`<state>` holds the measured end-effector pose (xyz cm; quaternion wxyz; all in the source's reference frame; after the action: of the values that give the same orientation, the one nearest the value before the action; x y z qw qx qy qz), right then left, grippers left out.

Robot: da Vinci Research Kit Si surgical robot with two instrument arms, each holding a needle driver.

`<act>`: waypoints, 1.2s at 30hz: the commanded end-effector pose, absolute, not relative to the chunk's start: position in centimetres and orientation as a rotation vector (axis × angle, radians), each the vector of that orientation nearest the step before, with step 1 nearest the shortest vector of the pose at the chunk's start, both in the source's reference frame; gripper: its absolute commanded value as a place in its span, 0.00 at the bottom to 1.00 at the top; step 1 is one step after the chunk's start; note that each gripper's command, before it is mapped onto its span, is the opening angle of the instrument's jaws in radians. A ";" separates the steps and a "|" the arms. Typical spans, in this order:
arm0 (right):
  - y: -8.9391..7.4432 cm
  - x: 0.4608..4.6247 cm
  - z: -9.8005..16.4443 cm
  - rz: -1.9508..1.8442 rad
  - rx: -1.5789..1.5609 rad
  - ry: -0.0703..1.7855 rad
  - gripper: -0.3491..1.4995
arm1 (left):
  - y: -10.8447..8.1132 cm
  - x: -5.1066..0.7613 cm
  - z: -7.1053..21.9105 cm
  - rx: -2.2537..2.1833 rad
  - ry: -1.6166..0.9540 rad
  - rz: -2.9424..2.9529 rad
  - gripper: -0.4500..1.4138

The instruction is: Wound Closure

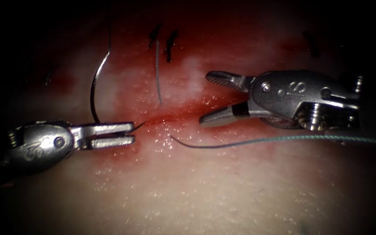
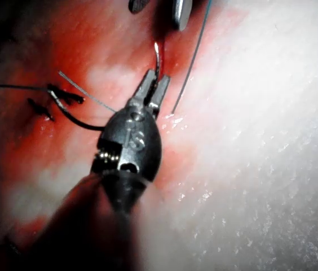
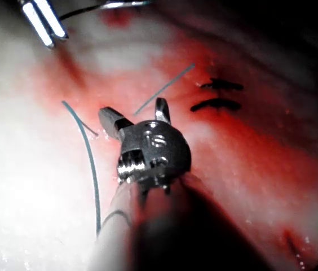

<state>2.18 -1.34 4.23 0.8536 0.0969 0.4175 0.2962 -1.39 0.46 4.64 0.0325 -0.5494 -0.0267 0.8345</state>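
Observation:
My left tool (image 1: 132, 133) reaches in from the left, shut on the curved needle (image 1: 92, 91) near its pointed end. The short tip pokes out past the jaws toward the left end of the cut (image 1: 175, 115), and the body arcs up and away over the tissue (image 1: 223, 187). I cannot tell whether the tip touches the surface. In the left wrist view the needle (image 2: 157, 56) sticks out beyond the left tool (image 2: 156, 80). My right tool (image 1: 205, 98) hovers over the right part of the cut, wide open and holding nothing; its wrist view shows it (image 3: 133, 110) the same.
A greenish thread (image 1: 257, 141) lies across the tissue from the right, its free end curling up near the cut's middle. Two dark stitches (image 1: 169, 45) sit at the back with a short thread near them. Red fluid stains the tissue around the cut.

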 end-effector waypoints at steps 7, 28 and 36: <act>-1.4 2.29 4.3 0.512 0.217 0.928 0.85 | 0.5 -1.44 4.7 -1.693 -0.082 2.569 0.00; -1.4 2.43 5.2 0.824 0.235 0.913 0.79 | 0.5 -1.45 4.7 -1.697 -0.085 2.567 0.00; -1.2 2.51 5.4 0.977 0.277 0.897 0.89 | 0.5 -1.55 4.8 -1.745 -0.091 2.559 0.00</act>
<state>2.43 -1.15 5.40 0.7760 0.1323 0.4138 0.4573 -1.50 0.45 4.69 0.0216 -0.5623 -0.0289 0.8262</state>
